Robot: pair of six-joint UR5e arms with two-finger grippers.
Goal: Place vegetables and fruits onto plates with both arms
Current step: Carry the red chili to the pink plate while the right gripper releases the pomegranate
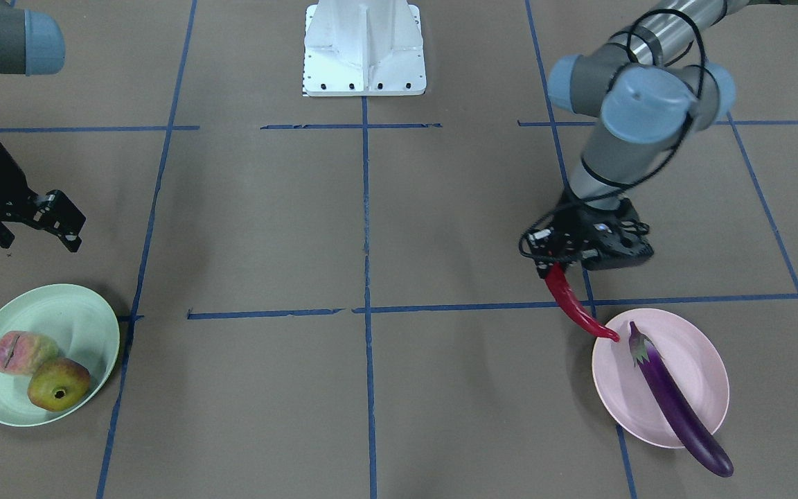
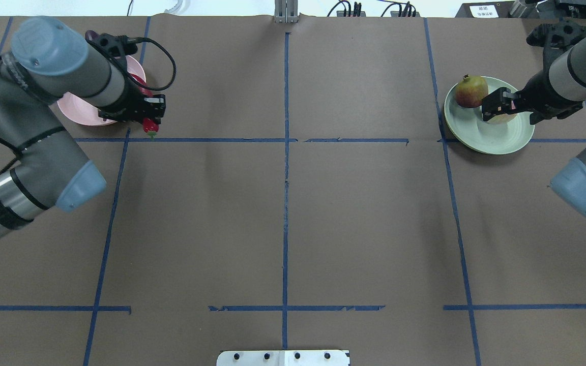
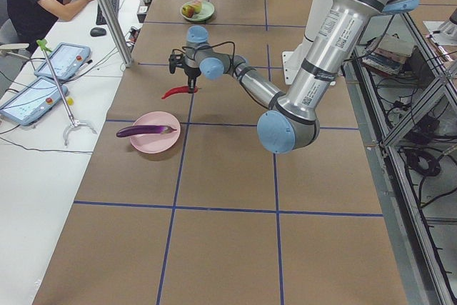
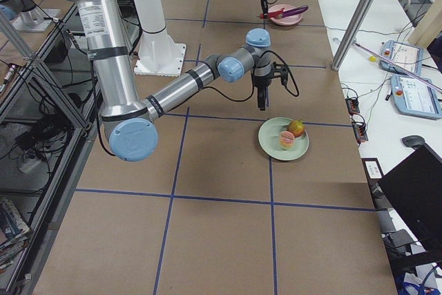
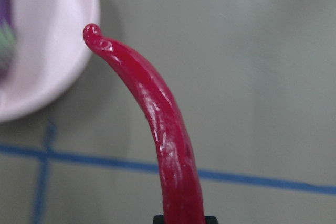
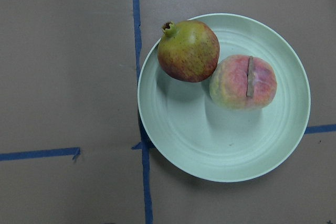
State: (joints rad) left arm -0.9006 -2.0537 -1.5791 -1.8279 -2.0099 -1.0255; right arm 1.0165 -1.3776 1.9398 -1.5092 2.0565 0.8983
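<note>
I have the left gripper (image 1: 557,265) clamped on the stem end of the red chili pepper (image 1: 574,308). The pepper juts out from between the fingers and hangs clear of the table (image 1: 440,388). In the front view its curled tip meets the rim of the pink plate (image 1: 700,357). The left wrist camera puts that tip over the rim, at the edge of the dish. The purple eggplant (image 1: 676,402) lies across the pink plate, well apart from the gripper. Its capped end is on the plate near the pepper's tip, and its blunt end overhangs the rim on the operators' side.

The right gripper (image 1: 33,235) holds nothing, and its fingers stand well apart. It hangs above the table on the robot's side of the mint green plate (image 1: 73,312), touching neither fruit. Both fruits sit on that plate, pressed against each other: the pale one with the pink blush and crease (image 1: 21,351), and the red-yellow one with the small crown (image 1: 58,384).

The count (from the front camera, which shows everything at once): two plates, two fruits, two vegetables. One vegetable is on a plate and one is in the grip.
</note>
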